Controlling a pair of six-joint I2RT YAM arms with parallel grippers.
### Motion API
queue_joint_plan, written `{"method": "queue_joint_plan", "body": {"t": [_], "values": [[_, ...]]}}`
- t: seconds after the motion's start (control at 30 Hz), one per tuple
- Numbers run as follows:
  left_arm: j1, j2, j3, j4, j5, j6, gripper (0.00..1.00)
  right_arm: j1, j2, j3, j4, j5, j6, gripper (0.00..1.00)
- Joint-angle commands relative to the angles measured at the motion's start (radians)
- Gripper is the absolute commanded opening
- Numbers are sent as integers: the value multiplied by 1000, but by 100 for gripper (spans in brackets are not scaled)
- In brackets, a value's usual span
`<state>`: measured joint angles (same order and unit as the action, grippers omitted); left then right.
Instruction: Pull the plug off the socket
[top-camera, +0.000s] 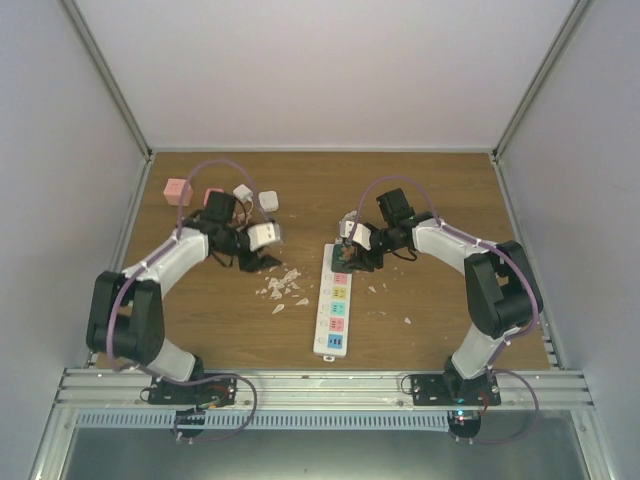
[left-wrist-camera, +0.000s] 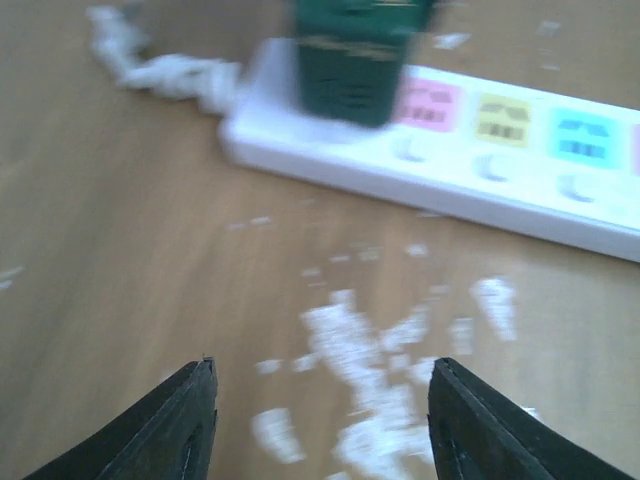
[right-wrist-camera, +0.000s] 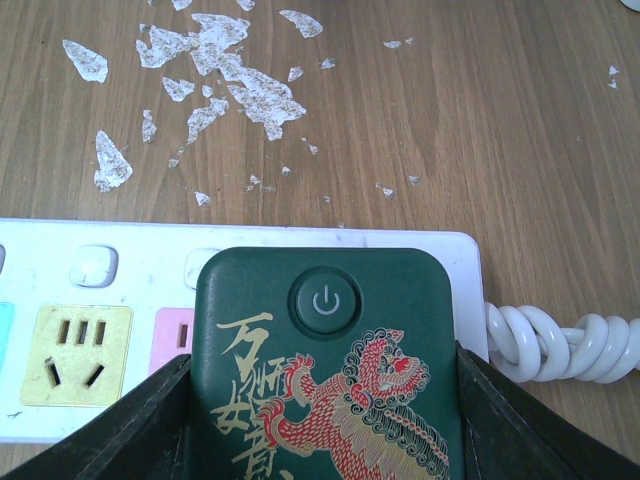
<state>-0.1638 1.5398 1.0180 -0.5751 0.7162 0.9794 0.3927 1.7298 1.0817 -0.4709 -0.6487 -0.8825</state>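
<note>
Your right end effector (right-wrist-camera: 322, 400) is closed on the plug (right-wrist-camera: 325, 330). In the right wrist view its two dark fingers (right-wrist-camera: 130, 430) press against the left and right sides of the dark green body. The plug has a round power button and a red and gold lion with gold characters on its face.

The plug sits in the power strip (top-camera: 334, 310) at its far end, over the last outlet. The coiled white cord (right-wrist-camera: 560, 345) leaves the strip just beside it. The strip lies near the middle of the worktop (top-camera: 440, 200), with its long side running from near to far. The next outlet faces along the row are pink, partly hidden by the plug, and then yellow (right-wrist-camera: 83, 368).

Your left end effector (left-wrist-camera: 320, 420) is open, with nothing between its fingers. It hangs low over the worktop, left of the strip and well apart from it. The left wrist view is blurred.

White flakes (top-camera: 282, 285) are scattered on the wood between the left end effector and the strip. Two pink blocks (top-camera: 177, 190) and two white cubes (top-camera: 268, 200) sit at the far left.
</note>
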Motion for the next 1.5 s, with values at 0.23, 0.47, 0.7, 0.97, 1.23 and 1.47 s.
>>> {"method": "queue_joint_plan", "body": {"t": [0.23,0.47,0.7,0.97,1.23,1.47], "values": [[-333,-177,-197,116,-23,-16,60,-8,9,-26,-93,110,12,13],[-531,-123,-240,217,-200,-54,60,-9,7,-9,-111,88,22,19],[-626,-75,-246,293,-239,-90,61,-4,6,-11,-113,95,28,31],[-688,-19,-237,342,-272,-102,61,4,-12,-13,-107,76,47,67],[-694,37,-230,354,-297,-106,60,29,-30,-9,-98,49,65,80],[-694,46,-242,366,-305,-109,59,53,-21,-2,-65,55,84,80]]}}
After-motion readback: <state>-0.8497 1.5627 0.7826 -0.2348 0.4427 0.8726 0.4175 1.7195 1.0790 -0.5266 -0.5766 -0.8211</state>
